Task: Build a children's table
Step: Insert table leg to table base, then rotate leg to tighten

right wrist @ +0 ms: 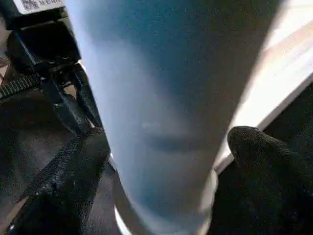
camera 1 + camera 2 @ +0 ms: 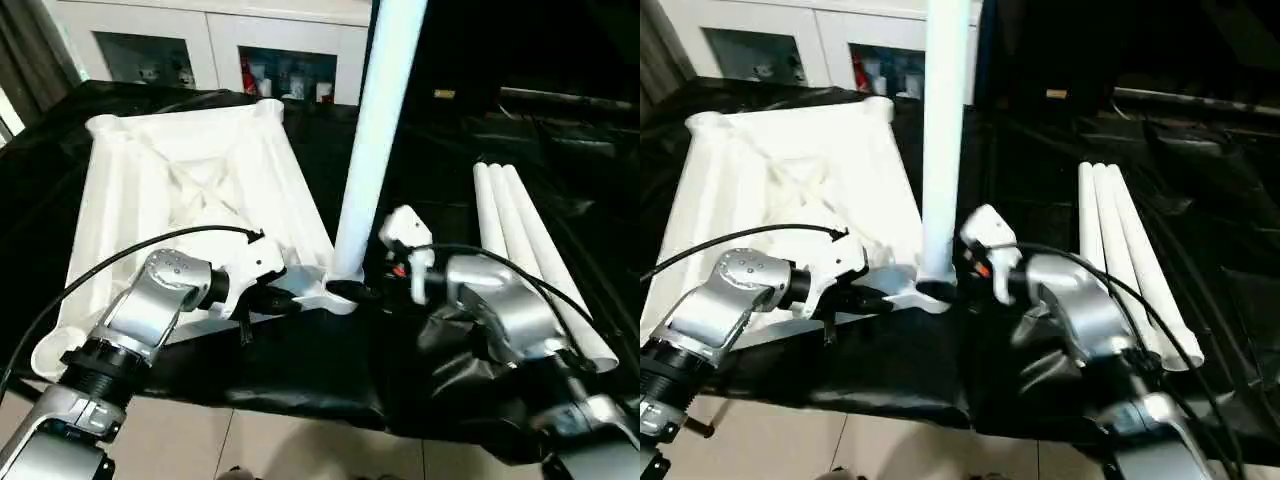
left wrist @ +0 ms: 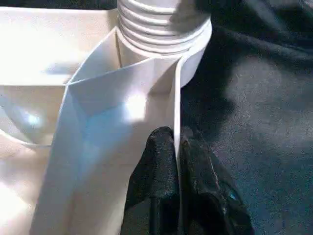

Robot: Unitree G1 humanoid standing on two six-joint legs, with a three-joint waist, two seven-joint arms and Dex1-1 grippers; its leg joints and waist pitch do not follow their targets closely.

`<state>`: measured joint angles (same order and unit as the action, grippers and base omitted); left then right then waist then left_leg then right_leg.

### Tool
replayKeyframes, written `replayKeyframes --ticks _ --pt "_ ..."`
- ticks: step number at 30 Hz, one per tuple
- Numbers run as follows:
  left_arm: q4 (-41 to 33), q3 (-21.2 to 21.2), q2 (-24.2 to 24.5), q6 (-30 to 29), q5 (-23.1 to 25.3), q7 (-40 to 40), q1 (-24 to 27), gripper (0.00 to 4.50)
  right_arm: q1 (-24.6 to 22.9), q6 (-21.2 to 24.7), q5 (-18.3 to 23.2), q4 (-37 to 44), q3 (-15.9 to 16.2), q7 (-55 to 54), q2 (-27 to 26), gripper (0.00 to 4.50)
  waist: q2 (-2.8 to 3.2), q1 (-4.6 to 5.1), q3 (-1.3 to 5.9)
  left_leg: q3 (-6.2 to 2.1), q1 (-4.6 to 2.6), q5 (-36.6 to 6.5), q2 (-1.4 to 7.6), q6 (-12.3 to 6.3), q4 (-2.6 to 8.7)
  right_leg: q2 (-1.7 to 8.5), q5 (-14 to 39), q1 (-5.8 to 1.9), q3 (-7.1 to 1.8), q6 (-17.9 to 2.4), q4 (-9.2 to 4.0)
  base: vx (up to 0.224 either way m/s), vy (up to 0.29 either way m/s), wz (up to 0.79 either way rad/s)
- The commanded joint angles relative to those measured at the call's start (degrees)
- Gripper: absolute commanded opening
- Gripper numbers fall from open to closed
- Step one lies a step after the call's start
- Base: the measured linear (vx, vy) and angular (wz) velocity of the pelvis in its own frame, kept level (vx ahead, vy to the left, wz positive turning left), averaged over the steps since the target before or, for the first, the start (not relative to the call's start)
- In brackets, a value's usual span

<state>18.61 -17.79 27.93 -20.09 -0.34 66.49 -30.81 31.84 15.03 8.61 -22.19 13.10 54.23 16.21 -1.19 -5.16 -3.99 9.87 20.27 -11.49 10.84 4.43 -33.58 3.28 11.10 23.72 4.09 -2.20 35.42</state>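
Observation:
The white tabletop (image 2: 180, 180) lies underside up on black cloth, its ribs and corner sockets showing. One white leg (image 2: 375, 130) stands upright in the near right corner socket (image 2: 345, 292); its threaded end (image 3: 161, 24) sits in that socket. My left gripper (image 2: 300, 298) is shut on a thin wall of the tabletop just beside the socket, with a finger on each face (image 3: 156, 161). My right gripper (image 1: 166, 142) is open around the base of the upright leg, one black finger (image 1: 73, 171) on each side. Three more legs (image 2: 530, 250) lie side by side to the right.
The black cloth (image 2: 300, 370) covers the work surface and hangs over its near edge above a pale floor. A white cabinet with glass doors (image 2: 210, 40) stands behind the tabletop. Black cables run over both forearms.

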Motion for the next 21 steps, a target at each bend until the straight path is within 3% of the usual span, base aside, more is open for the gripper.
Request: replayKeyframes --ticks 1,2,4,6,13,14,21 --pt "-2.03 0.0 0.12 0.68 -1.29 0.86 -0.13 0.0 1.17 -1.46 -1.52 -1.68 0.75 -0.39 0.46 4.24 0.34 0.15 4.55 -0.49 0.01 -1.69 2.28 -2.77 3.21 4.77 -0.97 -4.34 -3.42 -14.04 -2.85 0.0 0.0 0.0" --pt "-2.1 0.06 0.18 0.6 -1.33 0.95 -0.12 0.0 1.24 -1.64 -1.82 -1.8 0.94 -0.41 0.45 4.24 -0.04 0.15 4.58 -0.44 0.11 -1.34 2.22 -3.01 3.15 4.75 -1.61 -4.47 -3.42 -13.99 -2.8 0.0 0.0 0.0" --pt "-2.14 0.17 0.2 0.42 -1.38 0.94 -0.1 0.0 1.24 -1.64 -1.93 -1.93 1.02 -0.41 0.34 4.24 0.13 0.1 4.6 -0.48 0.19 -0.7 2.18 -3.42 3.05 4.8 -2.33 -4.48 -3.42 -13.93 -2.66 0.0 0.0 0.0" --pt "-2.03 0.29 0.37 0.35 -1.27 0.89 -0.05 0.0 1.04 -1.88 -2.34 -2.22 1.54 0.09 0.13 4.24 -0.23 0.06 4.59 -0.4 0.14 -0.86 2.18 -3.83 3.03 4.87 -1.79 -4.46 -3.44 -13.76 -2.71 0.0 0.0 0.0" --pt "-2.41 0.49 1.07 0.22 -1.19 0.79 0.29 0.0 2.11 -3.72 -3.1 -6.02 1.67 -0.74 -0.96 4.24 -0.44 0.02 4.37 -0.41 0.08 -2.25 2.3 -3.15 3.07 4.99 2.97 -4.13 -3.44 -13.0 -2.97 0.0 0.0 0.0" --pt "-2.59 0.55 1.16 0.12 -1.24 0.78 0.38 0.0 2.32 -3.95 -3.31 -6.58 1.69 -0.77 -1.13 3.98 -0.5 0.02 4.37 -0.41 0.06 -2.66 2.31 -2.82 3.06 5.02 3.62 -4.18 -3.49 -12.89 -2.96 0.0 0.0 0.0" --pt "-2.31 0.67 1.19 -0.07 -1.39 0.54 0.1 0.0 3.19 -4.98 -3.79 -9.25 1.21 -1.13 -2.02 3.46 -0.57 -0.02 4.5 -0.43 0.1 -1.92 2.19 -2.97 2.94 4.9 2.02 -4.22 -3.48 -12.91 -2.67 0.0 0.0 0.0"
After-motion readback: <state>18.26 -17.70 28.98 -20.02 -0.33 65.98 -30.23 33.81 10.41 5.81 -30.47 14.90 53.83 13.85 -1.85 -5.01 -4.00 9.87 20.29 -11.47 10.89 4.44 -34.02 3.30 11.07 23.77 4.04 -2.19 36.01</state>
